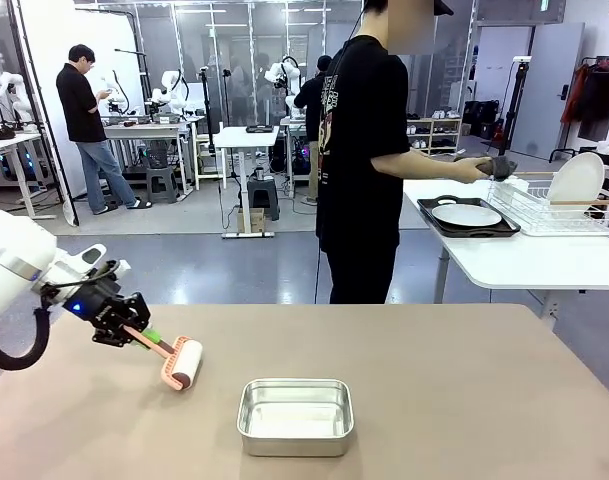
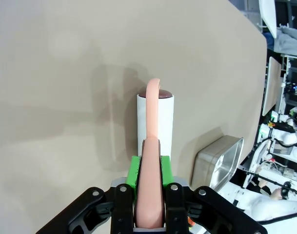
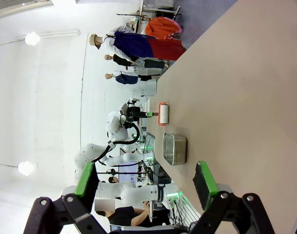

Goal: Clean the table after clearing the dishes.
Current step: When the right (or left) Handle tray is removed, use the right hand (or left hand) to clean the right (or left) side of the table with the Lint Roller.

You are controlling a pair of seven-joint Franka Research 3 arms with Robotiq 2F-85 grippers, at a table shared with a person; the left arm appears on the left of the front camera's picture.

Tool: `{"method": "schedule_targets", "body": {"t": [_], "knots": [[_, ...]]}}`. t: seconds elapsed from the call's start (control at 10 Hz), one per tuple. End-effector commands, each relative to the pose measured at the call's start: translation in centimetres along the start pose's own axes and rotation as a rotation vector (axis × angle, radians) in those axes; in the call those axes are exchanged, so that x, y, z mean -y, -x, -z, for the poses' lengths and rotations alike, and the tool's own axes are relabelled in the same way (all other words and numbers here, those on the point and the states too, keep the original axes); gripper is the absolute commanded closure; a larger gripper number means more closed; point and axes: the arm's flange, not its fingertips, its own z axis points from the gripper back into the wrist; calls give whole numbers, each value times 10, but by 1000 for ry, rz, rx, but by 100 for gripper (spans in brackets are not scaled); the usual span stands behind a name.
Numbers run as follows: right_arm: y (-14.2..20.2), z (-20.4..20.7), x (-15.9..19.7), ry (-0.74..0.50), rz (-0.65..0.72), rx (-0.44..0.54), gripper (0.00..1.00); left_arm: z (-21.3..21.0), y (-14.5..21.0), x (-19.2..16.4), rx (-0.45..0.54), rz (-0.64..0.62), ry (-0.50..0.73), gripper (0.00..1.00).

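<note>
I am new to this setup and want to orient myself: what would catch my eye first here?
First, the left gripper, shut on a pink-handled lint roller, at the left of the table. Then the shiny steel pan at the near middle, and the person beyond, reaching to a dish rack.

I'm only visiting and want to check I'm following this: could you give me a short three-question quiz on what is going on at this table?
1. True or false: the robot's left hand is shut on the handle of the pink-handled white lint roller.
2. Where does the shiny rectangular steel pan stand? A: on the tan matte table. B: on a white side table. C: in the person's grasp.
3. Fill in: the fingers of the robot's right hand stand ___, with nothing between them.

Key: 1 true; 2 A; 3 open.
</note>
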Motion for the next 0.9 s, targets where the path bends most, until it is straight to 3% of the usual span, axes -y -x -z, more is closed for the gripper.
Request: {"method": "schedule_targets", "body": {"t": [0.0,0.1,0.8], "knots": [[3,0,-3,9,1,-4,0,-5,11,-44,-67,52,-85,79],[3,0,-3,9,1,-4,0,0,0,0,0,0,0,79],[3,0,-3,9,1,-4,0,0,0,0,0,0,0,79]]}}
